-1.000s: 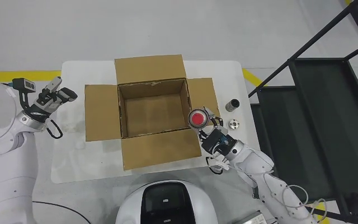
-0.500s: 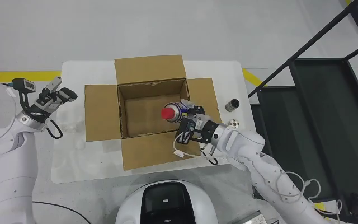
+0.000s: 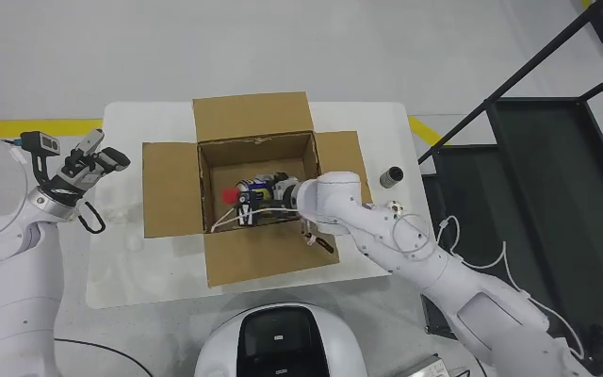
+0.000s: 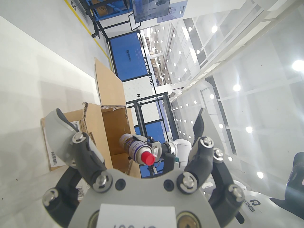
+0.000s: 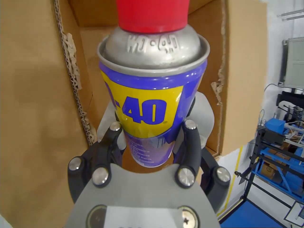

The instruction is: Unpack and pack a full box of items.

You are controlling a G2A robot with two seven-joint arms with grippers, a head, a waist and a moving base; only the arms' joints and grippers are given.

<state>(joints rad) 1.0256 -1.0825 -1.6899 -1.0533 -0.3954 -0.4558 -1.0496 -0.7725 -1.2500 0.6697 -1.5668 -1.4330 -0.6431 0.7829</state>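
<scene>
- the right gripper is pinched on the lower body of the spray can, with a pad pressed to each side, leaving the shoulder and the red cap free
- seen from above, the can is held tilted, base low and cap raised, inside the open cardboard box, with its cap aimed at the wall on the robot's left; i cannot tell whether it touches the box floor
- my read: gripping it low on the body and tilted over lets the arm reach in across the right-hand wall and set the can down on its side, so this looks like the packing half of the task
- the four flaps are folded out flat, which leaves the opening free for the arm
- the left gripper sits well apart from the box at the left edge of the table; its fingers are spread with nothing between them, and it is likely parked out of the way
- a dark cylinder and a small round metal piece stand on the table just beside the right flap, probably waiting their turn
- writing: the can has a blue and yellow label with large lettering, fine print lower down, and raised letters stamped into the metal shoulder
- a white sticker with a barcode sits on the box's outer side; i leave all the wording unread
</scene>
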